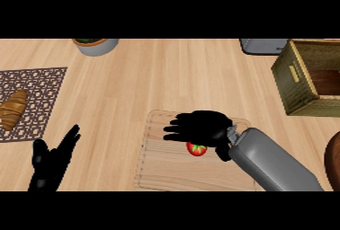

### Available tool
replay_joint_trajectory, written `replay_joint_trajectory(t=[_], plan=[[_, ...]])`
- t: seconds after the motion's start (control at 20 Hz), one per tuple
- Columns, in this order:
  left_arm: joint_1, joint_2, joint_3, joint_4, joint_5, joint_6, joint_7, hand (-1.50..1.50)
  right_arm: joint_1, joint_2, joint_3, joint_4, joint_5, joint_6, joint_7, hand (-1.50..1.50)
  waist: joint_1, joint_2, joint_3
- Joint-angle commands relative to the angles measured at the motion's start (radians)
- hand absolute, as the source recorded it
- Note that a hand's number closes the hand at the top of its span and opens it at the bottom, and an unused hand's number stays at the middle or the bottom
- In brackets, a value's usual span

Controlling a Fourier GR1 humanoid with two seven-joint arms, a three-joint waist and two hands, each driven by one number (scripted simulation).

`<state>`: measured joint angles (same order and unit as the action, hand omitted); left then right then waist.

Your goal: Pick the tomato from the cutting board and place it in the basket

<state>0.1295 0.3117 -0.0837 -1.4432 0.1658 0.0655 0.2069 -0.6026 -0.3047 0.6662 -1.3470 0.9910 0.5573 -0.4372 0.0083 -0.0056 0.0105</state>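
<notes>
A small red tomato (pixel 196 149) with a green stem lies on the light wooden cutting board (pixel 166 173) in the middle front of the counter. My right hand (pixel 203 126) hovers directly over it, palm down, fingers spread and pointing left, thumb reaching down beside the tomato; the hand covers the tomato's upper part and its fingers are not curled round it. The woven basket (pixel 297 78) stands at the right edge, open and tilted in view. My left hand (pixel 50 161) rests open at the lower left, fingers up.
A croissant (pixel 13 110) lies on a patterned brown mat (pixel 40 90) at the left. A grey pot (pixel 96 46) stands at the back left, a grey object (pixel 266 46) at the back right. A dark rounded thing (pixel 332 159) shows at the right edge.
</notes>
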Motion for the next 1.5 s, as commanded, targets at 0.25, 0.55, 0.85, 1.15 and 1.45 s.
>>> replay_joint_trajectory(t=[0.25, 0.55, 0.85, 1.15, 1.45], plan=[[0.04, -0.073, -0.045, -0.007, -0.054, 0.042, 0.058, 0.0, 0.061, 0.058, 0.016, 0.064, 0.108, -0.054, 0.008, -1.5, -0.004, 0.005, -0.01], [0.007, -0.032, 0.027, -0.013, 0.0, -0.024, 0.102, 0.0, 0.023, 0.064, -0.04, 0.192, 0.141, -0.127, -0.099, -1.5, 0.0, 0.007, -0.01], [0.011, -0.075, 0.014, 0.043, -0.05, -0.011, 0.053, 0.0, 0.036, 0.094, -0.045, 0.207, 0.195, -0.133, -0.119, 1.5, -0.004, 0.006, -0.011], [-0.005, -0.074, 0.027, 0.033, -0.055, -0.018, 0.071, 0.0, 0.03, 0.11, -0.023, 0.29, 0.279, -0.346, -0.207, 1.5, 0.0, 0.008, -0.01], [-0.05, -0.068, 0.068, 0.118, -0.052, -0.057, 0.025, 0.0, 0.047, 0.166, -0.031, 0.288, 0.323, -0.362, -0.203, 1.5, -0.005, 0.007, -0.011]])
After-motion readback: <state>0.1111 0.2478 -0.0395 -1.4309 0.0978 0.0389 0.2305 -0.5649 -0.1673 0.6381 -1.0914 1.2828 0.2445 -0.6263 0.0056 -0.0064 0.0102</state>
